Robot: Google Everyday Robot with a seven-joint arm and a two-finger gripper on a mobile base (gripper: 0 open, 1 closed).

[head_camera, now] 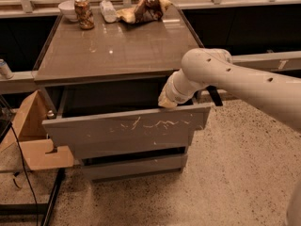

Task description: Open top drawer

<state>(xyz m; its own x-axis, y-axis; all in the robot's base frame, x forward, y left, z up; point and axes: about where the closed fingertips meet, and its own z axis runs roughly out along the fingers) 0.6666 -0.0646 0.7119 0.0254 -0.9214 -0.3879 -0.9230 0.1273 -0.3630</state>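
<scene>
The top drawer [127, 131] is a wide grey-brown front with white squiggly scratches. It stands pulled out from the cabinet, and its dark inside shows behind the front. My gripper [168, 102] reaches down from the right on a white arm [235, 79]. Its tip sits at the drawer front's top edge, right of the middle, hooked just inside the drawer. One shallower grey drawer front lies closed below.
The cabinet top [117, 46] carries a can [83, 13], a white bowl [68, 8], a plastic bottle [108, 11] and a crumpled bag [146, 8] along its back edge. A cardboard box [33, 135] stands at the left of the cabinet. Speckled floor lies to the right.
</scene>
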